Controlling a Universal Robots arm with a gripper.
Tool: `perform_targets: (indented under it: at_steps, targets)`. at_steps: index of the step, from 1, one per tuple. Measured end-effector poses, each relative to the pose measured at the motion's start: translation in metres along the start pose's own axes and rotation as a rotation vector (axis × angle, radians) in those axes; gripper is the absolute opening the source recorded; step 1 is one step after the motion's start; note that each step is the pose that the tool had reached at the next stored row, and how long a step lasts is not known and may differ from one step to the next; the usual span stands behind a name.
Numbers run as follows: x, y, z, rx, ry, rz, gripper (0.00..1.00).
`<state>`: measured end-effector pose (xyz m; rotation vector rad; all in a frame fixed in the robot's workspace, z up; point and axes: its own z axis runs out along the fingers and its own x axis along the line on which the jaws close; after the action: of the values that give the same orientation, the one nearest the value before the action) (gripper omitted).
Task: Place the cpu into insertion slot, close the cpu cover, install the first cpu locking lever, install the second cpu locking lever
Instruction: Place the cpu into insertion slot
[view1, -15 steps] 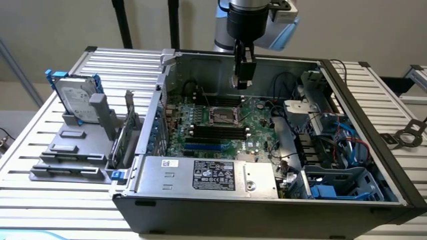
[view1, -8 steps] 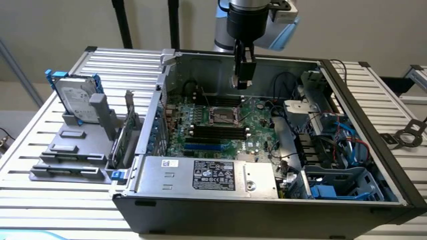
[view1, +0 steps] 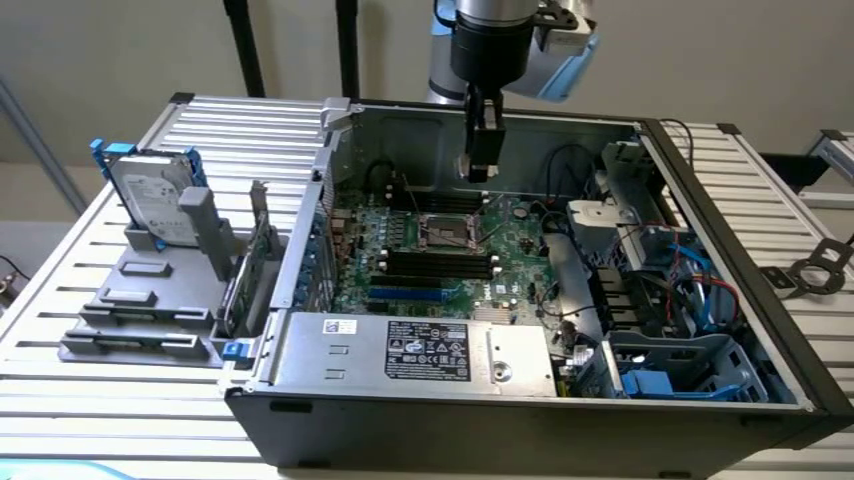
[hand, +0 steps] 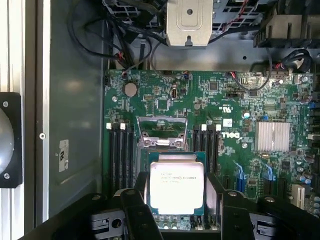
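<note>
My gripper hangs inside the open computer case, above the green motherboard, and is shut on the cpu. The chip's silvery top with printed text sits between the two black fingers. The insertion slot is the dark square socket between the black memory slots, below and slightly to the exterior view's left of the gripper. In the wrist view the cpu cover is a thin metal frame swung up open just beyond the held chip. The chip hides most of the socket there.
The silver power supply box fills the case's front. Black memory slots flank the socket. Cables and a blue drive cage crowd the exterior view's right. A hard drive stands in a grey holder outside the case.
</note>
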<state>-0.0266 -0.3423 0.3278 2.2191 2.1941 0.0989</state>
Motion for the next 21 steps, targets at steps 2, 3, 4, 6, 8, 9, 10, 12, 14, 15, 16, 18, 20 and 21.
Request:
perform_targets:
  at_steps: [2, 3, 4, 6, 8, 9, 10, 12, 14, 15, 16, 18, 20, 21]
  targets:
    - [0.000, -0.0020, 0.0019, 0.0054, -0.0022, 0.005, 0.55]
    - [0.001, -0.0039, 0.0035, 0.0061, -0.0026, 0.006, 0.55]
    - [0.001, -0.0058, 0.0052, 0.0062, -0.0025, 0.007, 0.55]
    - [0.001, -0.0090, 0.0086, 0.0063, -0.0026, 0.007, 0.55]
    - [0.002, -0.0109, 0.0121, 0.0063, -0.0027, 0.007, 0.55]
    - [0.002, -0.0116, 0.0139, 0.0063, -0.0027, 0.007, 0.55]
    - [0.002, -0.0127, 0.0156, 0.0063, -0.0026, 0.007, 0.55]
    - [0.003, -0.0146, 0.0193, 0.0063, -0.0026, 0.007, 0.55]
    - [0.003, -0.0164, 0.0228, 0.0063, -0.0027, 0.007, 0.55]
    - [0.003, -0.0169, 0.0246, 0.0063, -0.0027, 0.007, 0.55]
    - [0.003, -0.0174, 0.0263, 0.0063, -0.0026, 0.007, 0.55]
    - [0.003, -0.0178, 0.0301, 0.0063, -0.0026, 0.007, 0.55]
    - [0.003, -0.0180, 0.0337, 0.0063, -0.0026, 0.007, 0.55]
    - [0.003, -0.0182, 0.0355, 0.0063, -0.0026, 0.007, 0.55]
